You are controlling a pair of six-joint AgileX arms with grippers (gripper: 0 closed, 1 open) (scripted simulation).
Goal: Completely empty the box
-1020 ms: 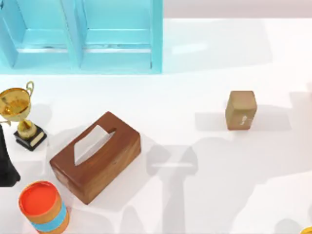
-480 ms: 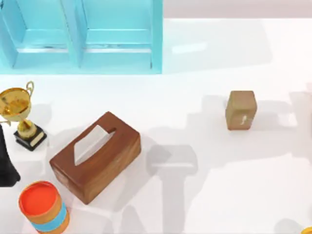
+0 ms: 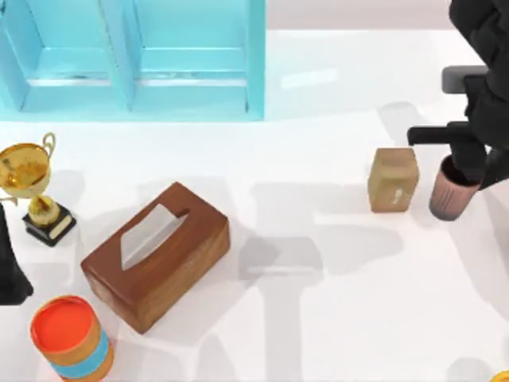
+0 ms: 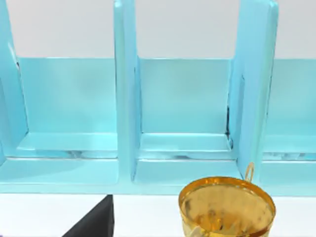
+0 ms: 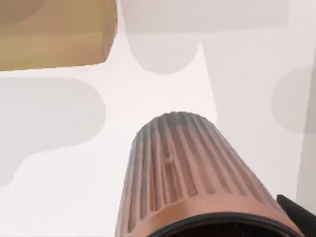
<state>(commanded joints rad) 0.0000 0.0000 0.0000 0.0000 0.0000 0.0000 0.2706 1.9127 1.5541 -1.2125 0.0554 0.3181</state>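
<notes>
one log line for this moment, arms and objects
right gripper: over ribbed pink cup, beside tan box | left arm: parked at table's left edge | tissue box: untouched

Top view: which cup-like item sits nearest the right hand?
The ribbed pink cup, directly under the right hand, beside the tan box; the orange can and trophy stand far left.

Bright, even light; soft grey arm shadows spread across the white table (image 3: 318, 334), glare dulling the surface.
</notes>
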